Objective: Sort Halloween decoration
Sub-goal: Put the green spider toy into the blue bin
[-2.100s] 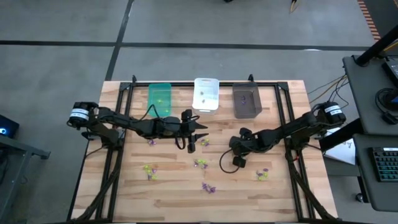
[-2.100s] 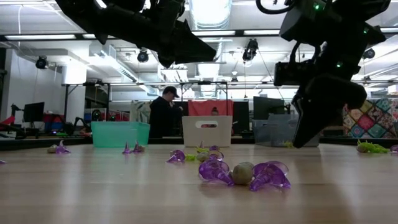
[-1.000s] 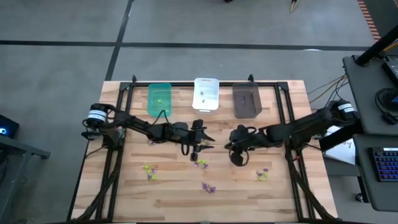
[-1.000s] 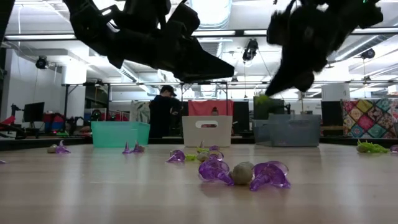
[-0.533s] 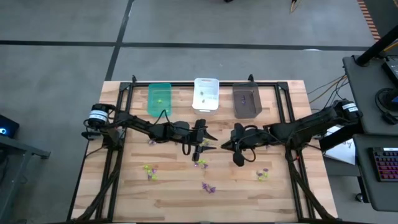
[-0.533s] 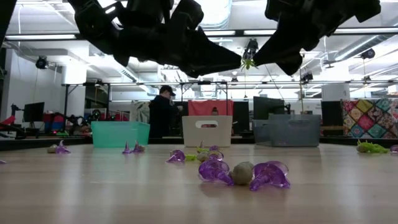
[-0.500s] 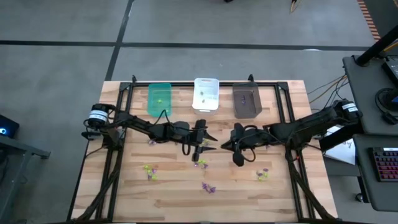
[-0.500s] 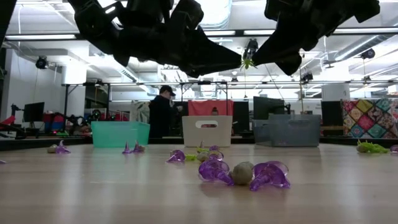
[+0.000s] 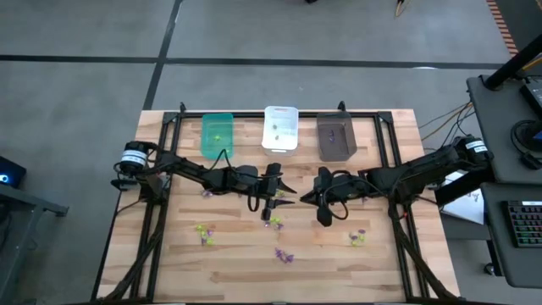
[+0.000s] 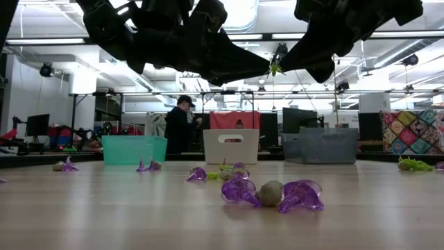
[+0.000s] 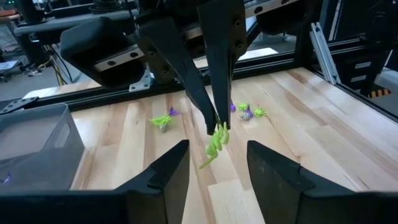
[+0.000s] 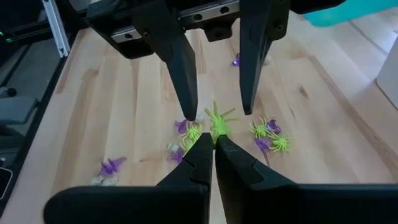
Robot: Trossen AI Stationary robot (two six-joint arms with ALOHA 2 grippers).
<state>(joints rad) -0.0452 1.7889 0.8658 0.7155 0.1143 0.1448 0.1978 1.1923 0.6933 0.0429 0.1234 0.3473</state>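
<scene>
Above the middle of the table my two grippers meet tip to tip. My right gripper (image 12: 214, 142) is shut on a yellow-green spiky Halloween decoration (image 12: 218, 124), which hangs in the air (image 10: 276, 69). My left gripper (image 11: 217, 147) is open, with one finger (image 12: 184, 81) on each side of that decoration (image 11: 216, 140), not touching it. In the high view the left gripper (image 9: 286, 197) and right gripper (image 9: 306, 199) sit close together. Other purple and yellow-green decorations lie loose on the wood (image 9: 273, 222), (image 9: 202, 230), (image 9: 357, 237).
Three bins stand in a row at the far edge: green (image 9: 217, 135), white (image 9: 280, 129) and dark grey (image 9: 336, 136). Purple trinkets and a greyish one (image 10: 267, 193) lie near the front. A person stands in the room beyond the table (image 10: 182, 128).
Over the last second my right gripper lifted the yellow-green decoration and swung level toward the left gripper, which came to stand open around it. Almost nothing moved in the last half second.
</scene>
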